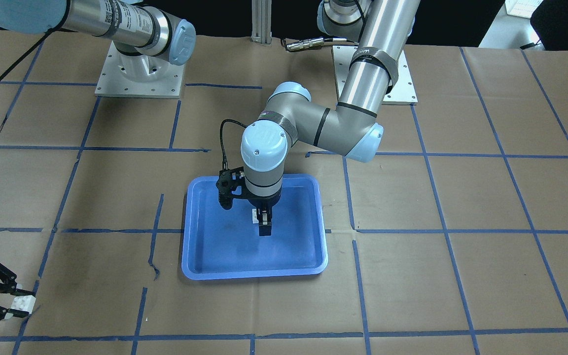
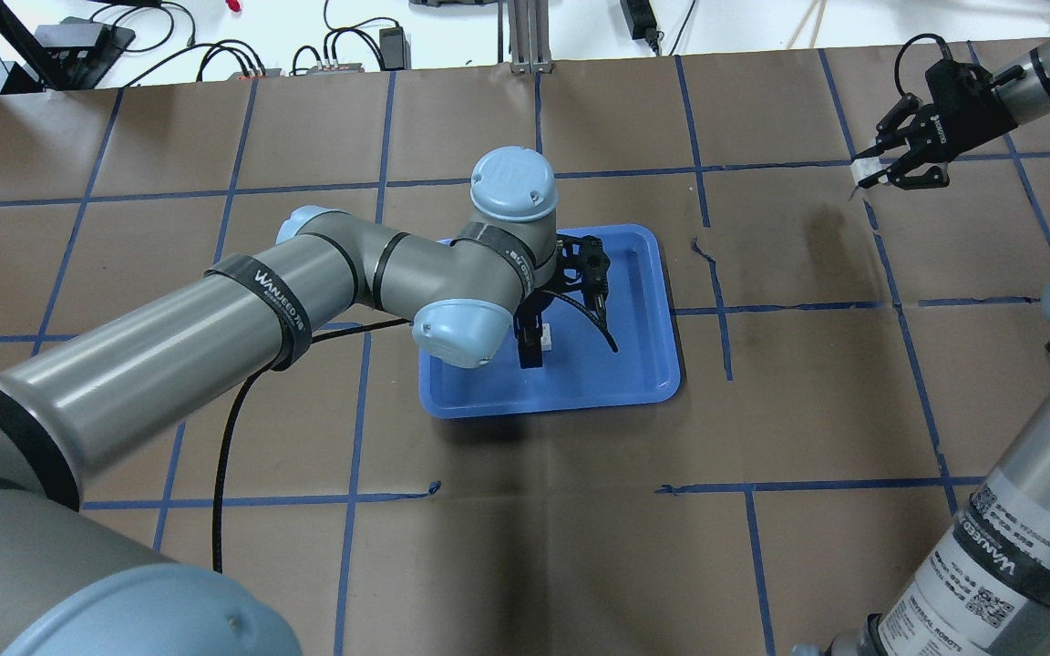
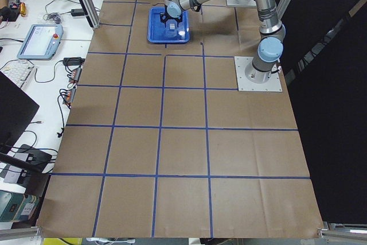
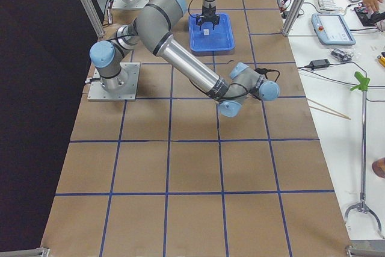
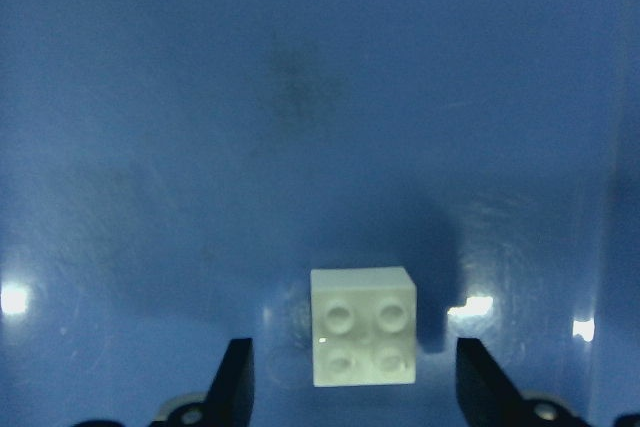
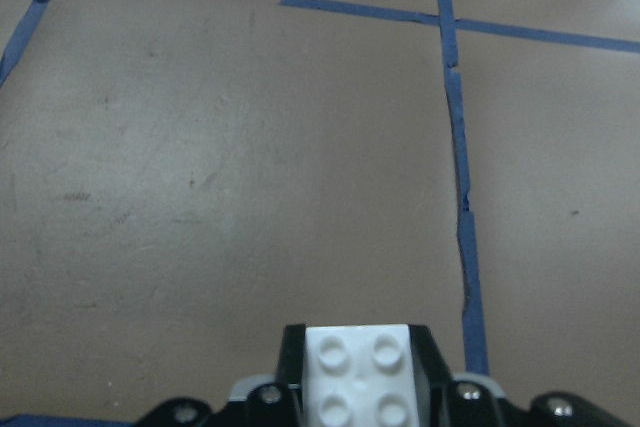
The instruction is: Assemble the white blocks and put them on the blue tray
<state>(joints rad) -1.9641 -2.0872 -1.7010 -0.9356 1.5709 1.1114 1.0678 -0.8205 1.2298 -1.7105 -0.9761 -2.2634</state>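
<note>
One white block (image 5: pixel 363 327) lies studs-up on the floor of the blue tray (image 1: pixel 200 266). My left gripper (image 1: pixel 263 223) points straight down over it, open, with a finger on either side and a gap to each. The block also shows in the overhead view (image 2: pixel 544 339) beside the left gripper (image 2: pixel 532 348). My right gripper (image 2: pixel 873 173) is far from the tray, low over the paper at the table's right end, shut on the second white block (image 6: pixel 358 377), studs up. That block also shows in the front view (image 1: pixel 21 302).
The table is covered in brown paper with a grid of blue tape lines (image 2: pixel 716 301). The blue tray (image 2: pixel 653 383) sits near the table's middle. The left arm's wrist (image 2: pixel 452 328) overhangs the tray's middle. A dark smudge (image 5: pixel 300 77) marks the tray floor.
</note>
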